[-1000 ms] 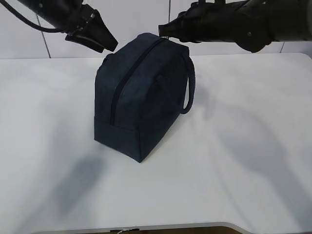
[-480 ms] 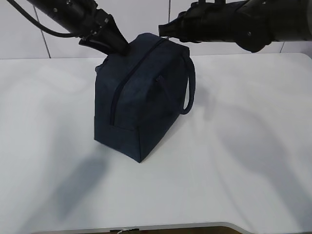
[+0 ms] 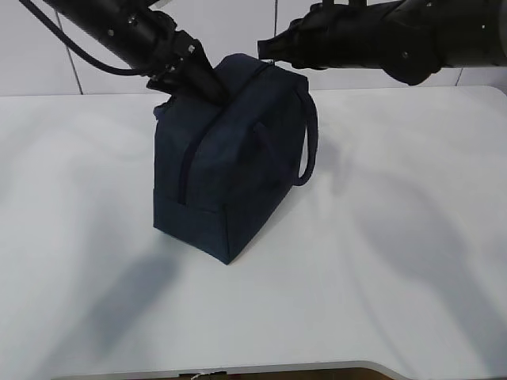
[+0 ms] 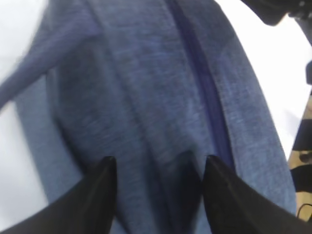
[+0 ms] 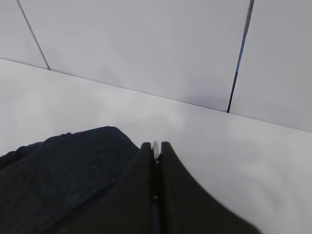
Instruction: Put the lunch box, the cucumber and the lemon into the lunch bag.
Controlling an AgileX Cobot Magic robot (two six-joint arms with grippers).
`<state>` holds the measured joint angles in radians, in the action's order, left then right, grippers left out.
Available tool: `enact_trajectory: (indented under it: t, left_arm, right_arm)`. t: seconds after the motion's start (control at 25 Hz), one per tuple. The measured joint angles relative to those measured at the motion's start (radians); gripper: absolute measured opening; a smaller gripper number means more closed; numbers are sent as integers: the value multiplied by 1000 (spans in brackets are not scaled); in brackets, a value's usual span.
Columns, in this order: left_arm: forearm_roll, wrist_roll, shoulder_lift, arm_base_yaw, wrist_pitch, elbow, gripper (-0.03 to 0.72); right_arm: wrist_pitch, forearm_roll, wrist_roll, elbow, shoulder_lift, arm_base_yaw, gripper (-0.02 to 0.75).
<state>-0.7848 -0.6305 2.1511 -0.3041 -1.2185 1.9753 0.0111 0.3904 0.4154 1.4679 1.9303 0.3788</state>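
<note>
Already pressed to the lunch bag's [image 3: 230, 166] upper left shoulder, the left gripper [image 3: 207, 82] stands parted, empty jaws astride fabric at nine o'clock of the closed zip [image 4: 200, 92], which runs six-to-twelve toward the pinched-shut right gripper [image 3: 265, 49] at its far end.

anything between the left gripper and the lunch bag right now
Nothing visible. The left gripper is right at the lunch bag, its open jaws straddling the navy fabric beside the closed zip.
</note>
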Motion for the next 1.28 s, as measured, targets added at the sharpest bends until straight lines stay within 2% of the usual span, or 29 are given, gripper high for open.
enact_trajectory:
  t: [0.08,0.12,0.16,0.28,0.36,0.72,1.16,1.28]
  left_arm:
    - [5,0,13,-11,0,0,366]
    - [17,0,17,-12,0,0,330]
    - [32,0,22,-14,0,0,283]
    - [81,0,22,-16,2,2,76]
    - [110,0,17,-16,4,4,29]
    - [170,45,-1,-45,5,4,9]
    - [216,134,-19,-74,7,4,9]
    - [216,149,-49,-76,9,-30,9]
  right_arm:
    - [0,0,0,0,0,0,6]
    - [0,0,0,0,0,0,6]
    - [0,0,0,0,0,0,6]
    - [-11,0,0,0,0,0,6]
    - [-37,-2,0,0,0,0,6]
    - [-124,-118,0,2,0,0,6]
    - [-130,-310,0,2,2,-18,6]
    - [-123,-349,0,2,8,-22,6]
